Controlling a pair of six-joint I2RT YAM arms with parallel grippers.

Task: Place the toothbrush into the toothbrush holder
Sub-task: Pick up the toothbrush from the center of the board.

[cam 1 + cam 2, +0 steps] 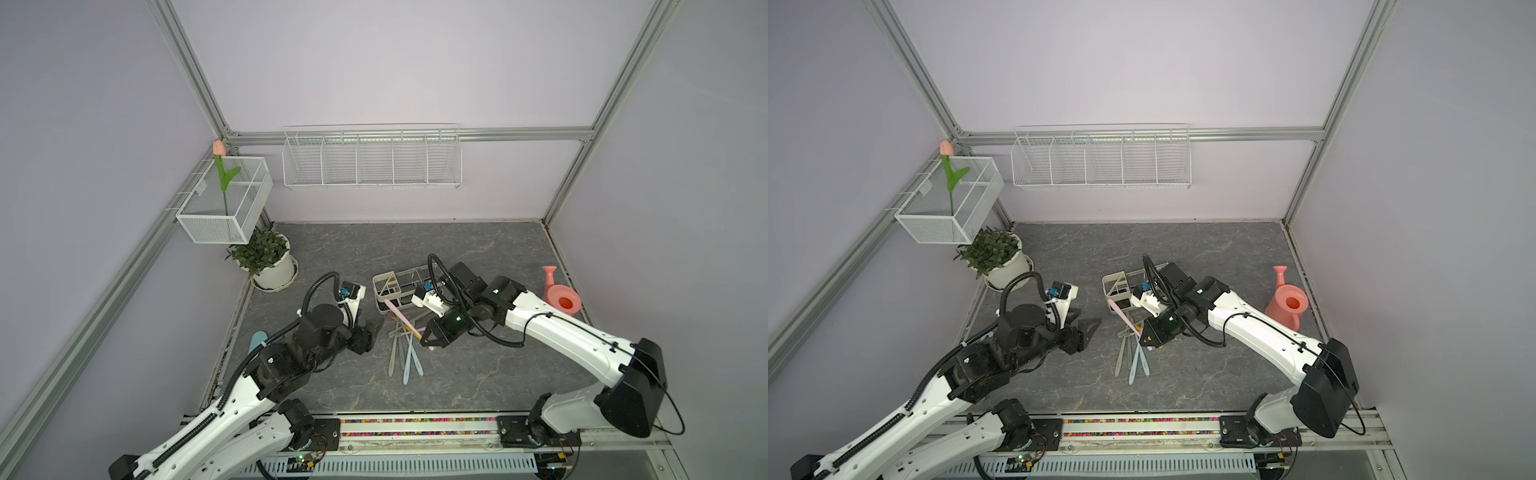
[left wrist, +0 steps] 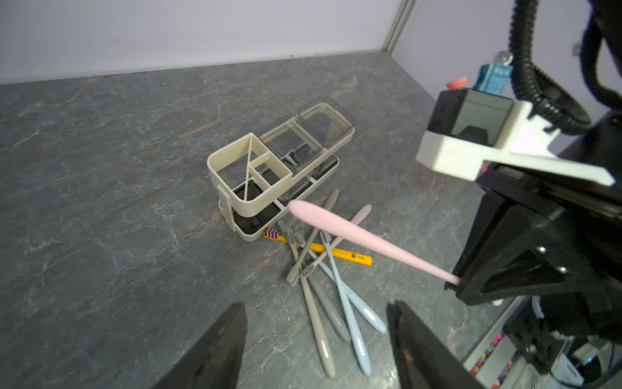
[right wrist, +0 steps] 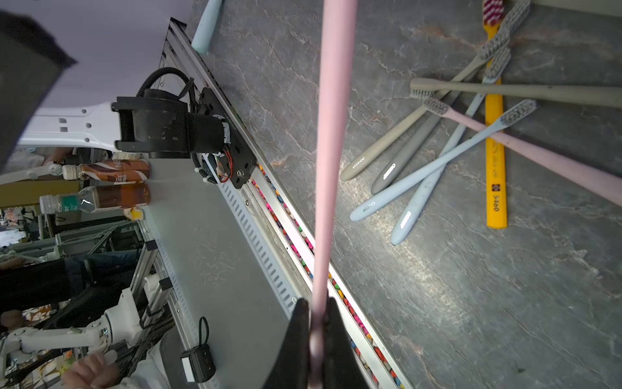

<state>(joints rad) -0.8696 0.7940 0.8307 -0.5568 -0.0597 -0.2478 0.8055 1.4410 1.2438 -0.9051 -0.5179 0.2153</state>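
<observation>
My right gripper point(image 3: 317, 303) is shut on the thin end of a pink toothbrush point(image 3: 331, 134). The brush slants above the table, its thick rounded end point(image 2: 298, 208) close to the front of the cream-white toothbrush holder point(image 2: 215, 168). Both top views show the held toothbrush point(image 1: 401, 318) point(image 1: 1121, 316), the holder point(image 1: 376, 286) point(image 1: 1106, 286) and the right gripper point(image 1: 426, 340) point(image 1: 1144, 340). My left gripper point(image 2: 318, 304) point(image 1: 374, 332) is open with nothing between its fingers, left of the loose toothbrush pile point(image 1: 405, 353) point(image 2: 323, 303).
A yellow toothbrush point(image 2: 336, 251) lies in the pile by the holder's front. A pink watering can point(image 1: 561, 297) stands at the right edge, a potted plant point(image 1: 266, 257) at the back left. On the walls hang a mesh box point(image 1: 224, 203) and a wire basket point(image 1: 372, 160).
</observation>
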